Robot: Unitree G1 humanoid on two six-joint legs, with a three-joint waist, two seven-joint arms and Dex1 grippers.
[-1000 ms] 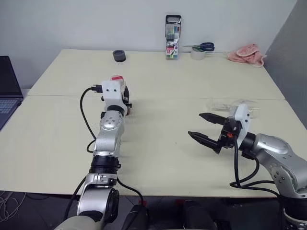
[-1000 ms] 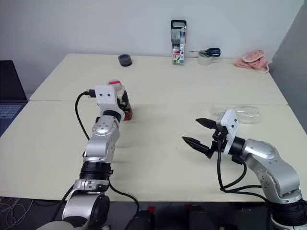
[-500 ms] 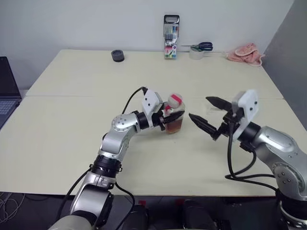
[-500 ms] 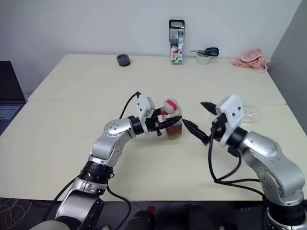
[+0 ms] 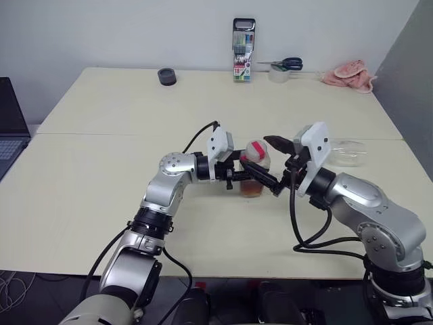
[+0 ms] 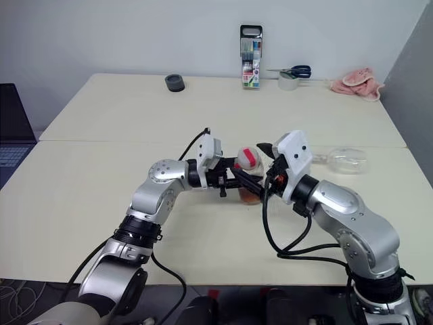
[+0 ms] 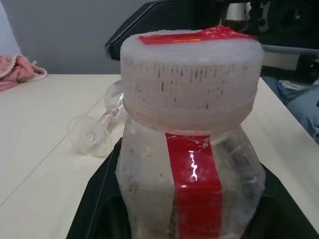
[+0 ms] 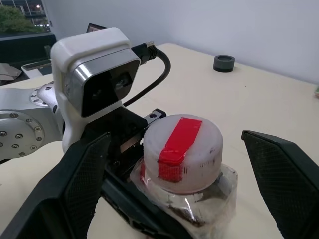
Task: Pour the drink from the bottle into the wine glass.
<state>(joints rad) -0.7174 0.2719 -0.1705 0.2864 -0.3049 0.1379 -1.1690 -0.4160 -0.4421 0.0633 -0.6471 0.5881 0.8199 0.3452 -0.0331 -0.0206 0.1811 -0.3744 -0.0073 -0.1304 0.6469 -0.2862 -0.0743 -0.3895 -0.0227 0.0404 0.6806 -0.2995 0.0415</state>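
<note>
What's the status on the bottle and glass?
Left gripper shut on bottle, cap on. Right gripper open around the cap. Wine glass lying on its side on the table, nothing blocking.

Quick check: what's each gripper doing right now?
Left gripper: shut on the bottle, holding it upright.
Right gripper: open, fingers either side of the bottle's cap, not gripping.

upright capped bottle (image 5: 256, 169), wine glass (image 5: 344, 150) lying sideways
</note>
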